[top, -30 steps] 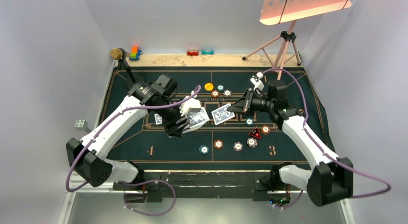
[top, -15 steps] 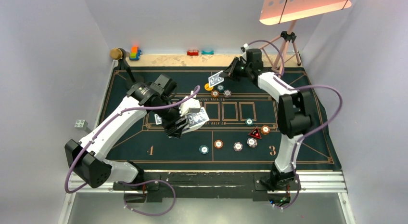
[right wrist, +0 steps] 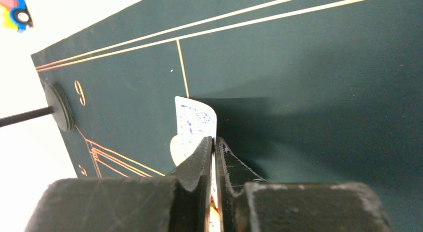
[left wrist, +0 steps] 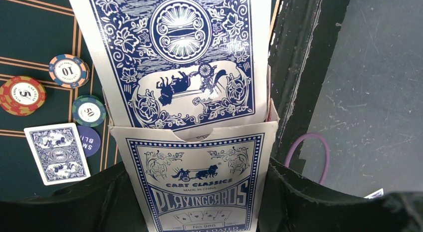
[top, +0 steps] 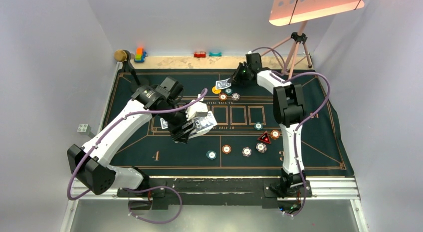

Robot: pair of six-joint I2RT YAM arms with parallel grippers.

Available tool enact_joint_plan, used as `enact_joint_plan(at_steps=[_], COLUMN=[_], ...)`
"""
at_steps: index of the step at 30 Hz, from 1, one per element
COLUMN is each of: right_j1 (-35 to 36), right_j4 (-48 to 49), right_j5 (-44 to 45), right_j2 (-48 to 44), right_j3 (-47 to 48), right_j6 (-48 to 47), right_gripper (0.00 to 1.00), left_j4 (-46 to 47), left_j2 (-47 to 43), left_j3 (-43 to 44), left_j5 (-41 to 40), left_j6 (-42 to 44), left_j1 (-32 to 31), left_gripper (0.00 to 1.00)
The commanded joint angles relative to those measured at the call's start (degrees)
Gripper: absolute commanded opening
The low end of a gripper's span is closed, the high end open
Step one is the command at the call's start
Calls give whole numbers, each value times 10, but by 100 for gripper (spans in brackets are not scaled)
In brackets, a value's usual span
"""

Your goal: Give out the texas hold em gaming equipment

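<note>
The right tool [right wrist: 214, 142] is pinched shut on the edge of one blue-backed card [right wrist: 195, 122]. The card is tilted, back up, low over the far end of the felt mat [right wrist: 309, 92], just beside the yellow button [top: 216, 90] and a cluster of chips [top: 223, 97]. The hold is thin. Let go at this tilt, the card could land on the button or chips, or flip face up. The left tool [top: 192, 126] clamps the open card box [left wrist: 199, 192] over mid-mat. The protruding deck [left wrist: 184, 57] could slide out if the box tips.
</note>
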Motion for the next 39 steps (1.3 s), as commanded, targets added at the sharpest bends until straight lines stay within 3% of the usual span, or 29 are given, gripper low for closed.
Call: enact_joint_plan(at_steps=[1, 5, 11, 18, 22, 27, 39], right_j1=[0, 0, 2, 25, 60, 114, 189], right_j4=[-53, -85, -89, 3, 44, 74, 92], right_j5=[42, 80, 86, -65, -143, -208, -243], right_j2=[0, -33, -146, -374, -488, -563, -560], right_j3=[68, 59, -14, -232, -340, -396, -416], right_j6=[-18, -40, -58, -31, -7, 19, 26], right_gripper=[17, 40, 61, 83, 88, 91, 95], left_j4=[3, 5, 4, 8, 9, 12, 13], left_j2=[-13, -14, -15, -12, -10, -9, -5], left_j3=[13, 12, 9, 9, 9, 12, 24], left_j5=[18, 15, 14, 14, 14, 15, 11], left_j6=[-7, -12, -10, -10, -12, -14, -17], left_j1=[-1, -1, 0, 0, 0, -1, -1], left_gripper=[0, 0, 0, 0, 0, 0, 0])
